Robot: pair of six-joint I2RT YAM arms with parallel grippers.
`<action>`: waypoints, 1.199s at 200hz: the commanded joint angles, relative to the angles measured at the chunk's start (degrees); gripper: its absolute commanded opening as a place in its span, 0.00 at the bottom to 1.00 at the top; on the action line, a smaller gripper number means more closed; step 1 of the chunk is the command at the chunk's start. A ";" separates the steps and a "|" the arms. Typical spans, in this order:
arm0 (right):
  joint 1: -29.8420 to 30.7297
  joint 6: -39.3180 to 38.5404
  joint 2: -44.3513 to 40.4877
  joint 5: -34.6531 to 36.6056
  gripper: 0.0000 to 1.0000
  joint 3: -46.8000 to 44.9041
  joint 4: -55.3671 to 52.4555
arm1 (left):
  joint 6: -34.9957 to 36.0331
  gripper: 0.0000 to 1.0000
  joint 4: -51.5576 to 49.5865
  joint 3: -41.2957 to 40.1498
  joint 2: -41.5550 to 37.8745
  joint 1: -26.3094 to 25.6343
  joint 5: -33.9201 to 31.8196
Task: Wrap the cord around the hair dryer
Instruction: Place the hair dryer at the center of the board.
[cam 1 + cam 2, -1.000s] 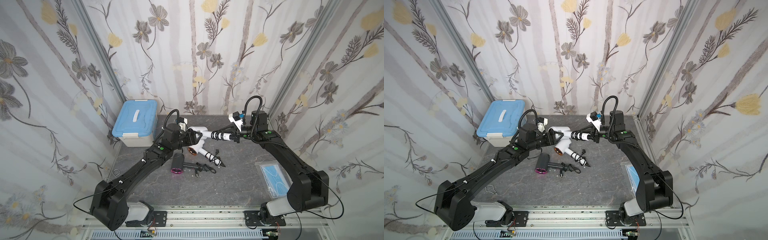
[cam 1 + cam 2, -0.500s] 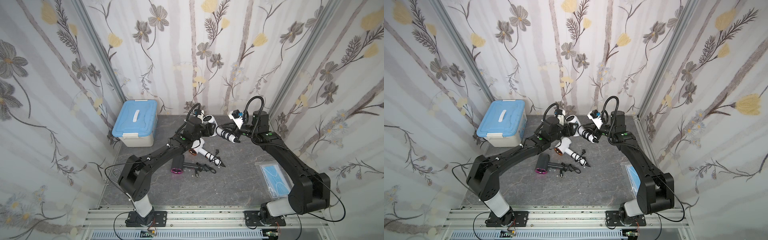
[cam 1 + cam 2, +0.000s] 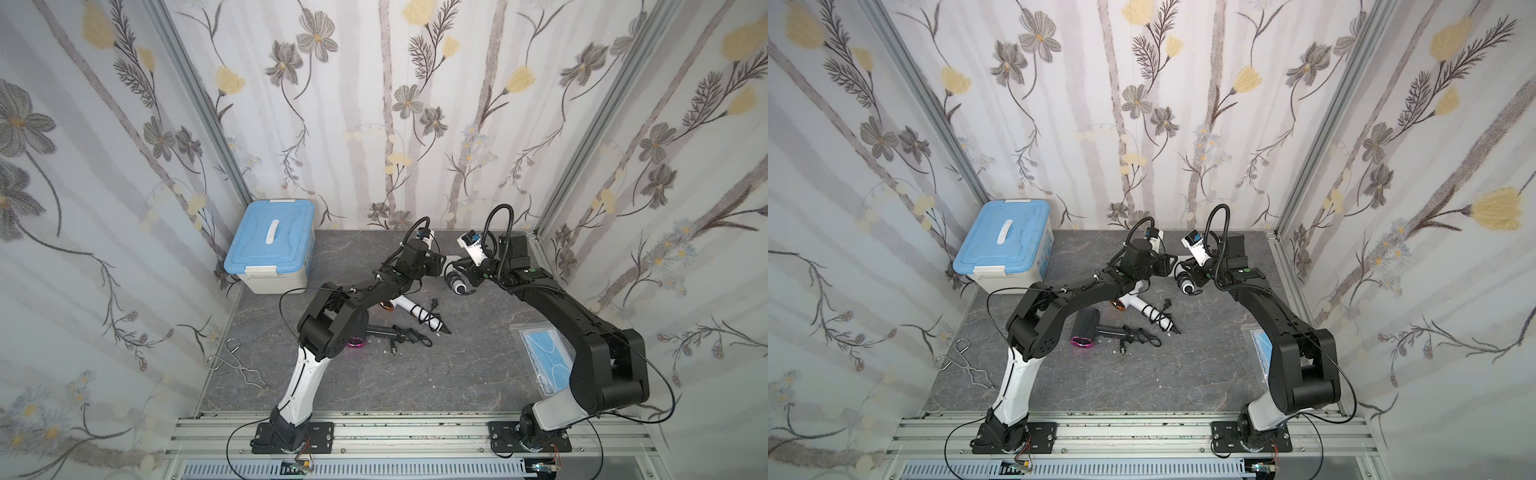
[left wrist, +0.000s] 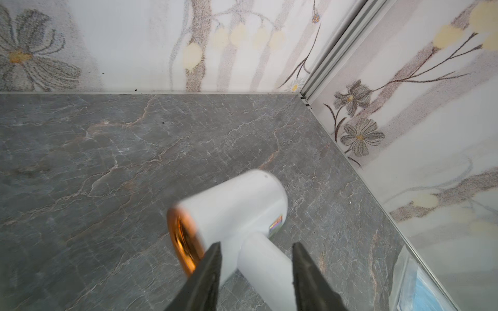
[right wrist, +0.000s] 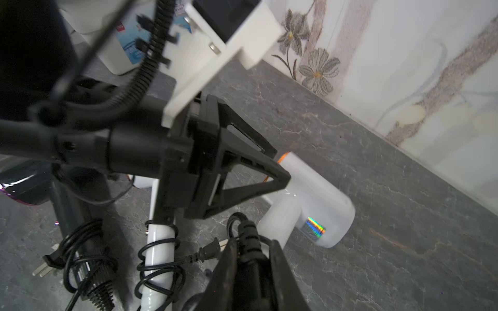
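A white hair dryer (image 3: 457, 286) with a gold nozzle hangs over the back of the table between both grippers. In the left wrist view its handle (image 4: 265, 269) runs between the jaws of my left gripper (image 4: 256, 246), which is open just below the head (image 4: 234, 207). My right gripper (image 5: 253, 243) is shut on the black ribbed cord end of the handle, and a loop of cord (image 5: 232, 219) curls beside it. Both top views show black turns of cord on the handle. The dryer looks blurred.
Lying mid-table are a second white dryer (image 3: 409, 309) with its cord wound on and a dark dryer (image 3: 359, 332) with a pink ring. A blue-lidded box (image 3: 270, 249) stands back left. Wire tongs (image 3: 232, 361) lie at the left edge and a mask pack (image 3: 544, 353) at the right.
My left arm has swung right along the back toward the right gripper. The dryer has turned from level to steeper. The left jaws stand open at the handle.
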 commanded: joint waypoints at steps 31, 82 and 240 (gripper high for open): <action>-0.05 5.69 4.17 3.53 0.00 -0.01 0.16 | 0.47 0.00 5.62 -2.91 0.40 1.29 0.41; -0.97 13.72 6.60 6.30 0.00 0.14 -2.77 | 6.59 0.00 -5.76 1.32 -1.84 1.32 -0.84; -5.15 14.61 20.41 15.81 0.03 6.30 -5.94 | 8.16 0.08 -13.99 -6.50 -13.60 0.50 -2.16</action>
